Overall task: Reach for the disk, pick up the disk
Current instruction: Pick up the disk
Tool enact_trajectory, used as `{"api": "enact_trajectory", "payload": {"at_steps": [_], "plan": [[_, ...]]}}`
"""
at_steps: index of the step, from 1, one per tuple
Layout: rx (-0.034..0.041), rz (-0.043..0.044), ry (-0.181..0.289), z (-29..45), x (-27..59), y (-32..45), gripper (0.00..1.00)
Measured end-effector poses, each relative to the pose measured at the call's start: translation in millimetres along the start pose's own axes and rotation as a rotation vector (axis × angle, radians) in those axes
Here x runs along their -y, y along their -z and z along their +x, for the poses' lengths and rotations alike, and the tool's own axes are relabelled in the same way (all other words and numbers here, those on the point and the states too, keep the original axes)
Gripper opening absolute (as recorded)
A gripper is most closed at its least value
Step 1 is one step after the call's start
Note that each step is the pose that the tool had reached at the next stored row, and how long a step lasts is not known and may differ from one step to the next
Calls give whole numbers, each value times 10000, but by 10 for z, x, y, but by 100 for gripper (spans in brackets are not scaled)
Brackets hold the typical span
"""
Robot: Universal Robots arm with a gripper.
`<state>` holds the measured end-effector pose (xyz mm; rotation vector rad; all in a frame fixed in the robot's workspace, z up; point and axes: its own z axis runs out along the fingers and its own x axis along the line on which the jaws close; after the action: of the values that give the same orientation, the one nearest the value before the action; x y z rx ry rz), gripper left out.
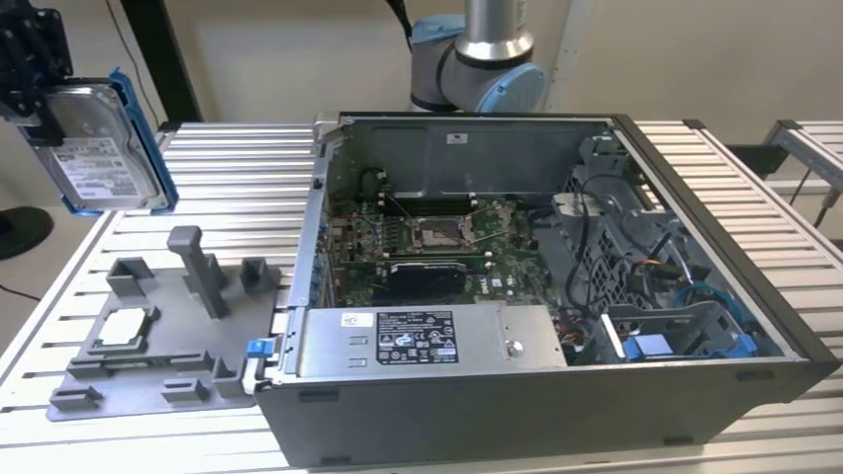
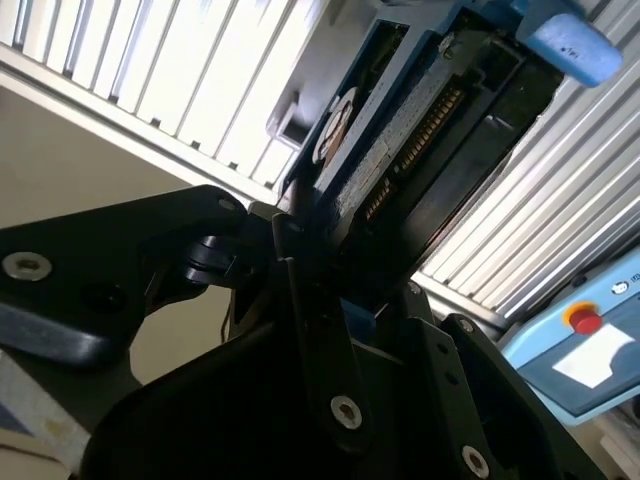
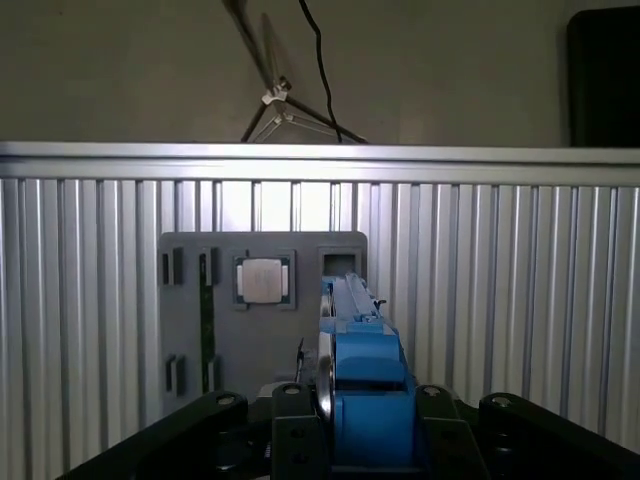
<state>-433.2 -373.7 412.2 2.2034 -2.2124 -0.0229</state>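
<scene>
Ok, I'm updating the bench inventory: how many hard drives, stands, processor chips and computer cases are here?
Silver metal hard drive with blue bracket: 1
Grey plastic stand with posts: 1
Small square silver processor chip: 1
Open grey metal computer case: 1
Total: 4

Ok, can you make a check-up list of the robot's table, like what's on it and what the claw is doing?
Surface: slatted metal table, flat, with things standing on it.
Job's things: the disk is lifted off the table, upright, at the exterior view's left.
Clutter: grey stand with a small square chip lying on it; open computer case beside the stand.
Gripper: the gripper is shut on the disk, holding it in the air.
Cables: blue cables inside the case; a black cable hangs by the wall.
Surroundings: pale wall; blue box with a red button past the table.
</scene>
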Motion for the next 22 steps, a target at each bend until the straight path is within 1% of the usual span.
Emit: {"api": "enact_trajectory", "payload": {"at_steps": [22], "plan": [[-8,1,0,2,-10,429,0]]}}
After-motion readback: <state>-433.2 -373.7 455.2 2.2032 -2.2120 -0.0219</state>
